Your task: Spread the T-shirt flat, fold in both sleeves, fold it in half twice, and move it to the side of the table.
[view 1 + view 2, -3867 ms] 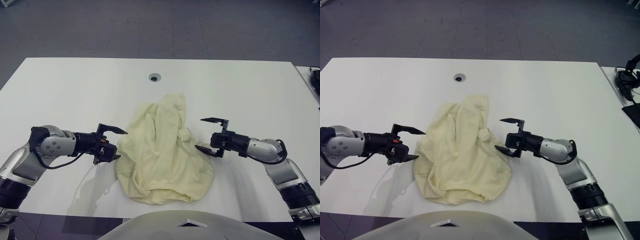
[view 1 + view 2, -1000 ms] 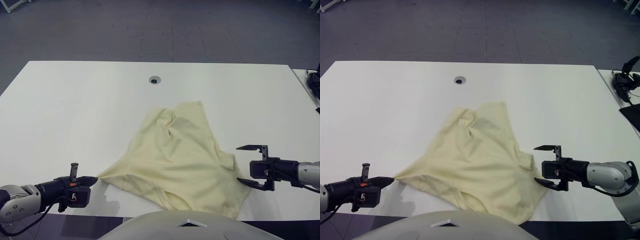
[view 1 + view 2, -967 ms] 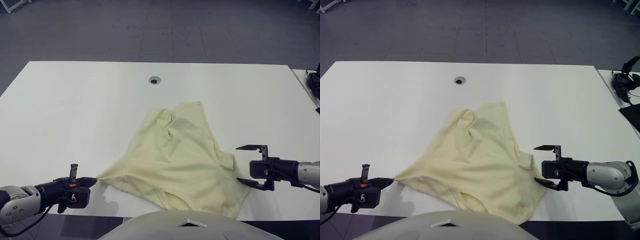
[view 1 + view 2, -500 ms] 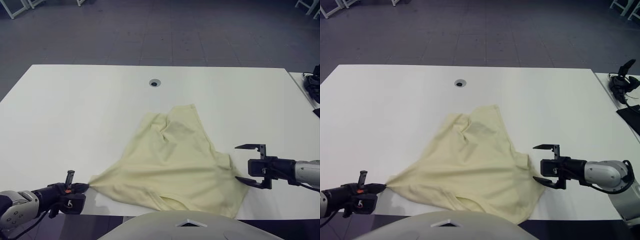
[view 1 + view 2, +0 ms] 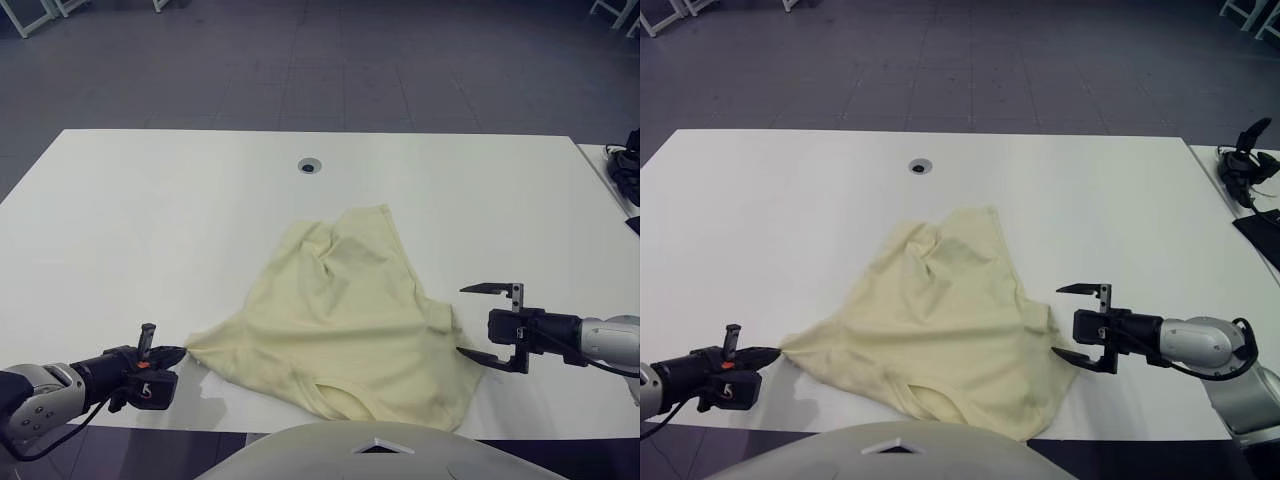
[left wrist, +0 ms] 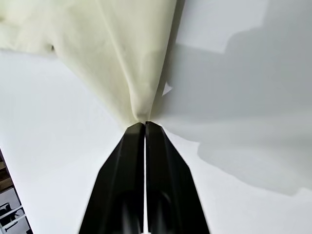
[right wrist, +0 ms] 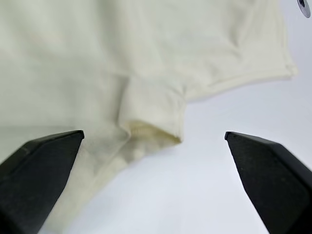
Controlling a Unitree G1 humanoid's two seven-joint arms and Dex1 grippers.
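A pale yellow T-shirt (image 5: 340, 315) lies rumpled on the white table (image 5: 150, 220), stretched out to a point at its near left corner. My left gripper (image 5: 172, 355) is shut on that corner of the T-shirt (image 6: 131, 63), low over the table's near left edge. My right gripper (image 5: 487, 322) stands open just right of the shirt's near right side, one finger farther back and one nearer the front. Between its fingers the right wrist view shows a folded sleeve end (image 7: 153, 114) of the shirt.
A small round hole (image 5: 309, 166) sits in the table behind the shirt. Dark cables and gear (image 5: 1243, 160) lie on a neighbouring surface at the far right. Wide bare tabletop stretches left, right and behind the shirt.
My left gripper has eased back right toward the shirt, so the stretched corner is less taut. My right gripper has shifted left, closer to the shirt's right side.
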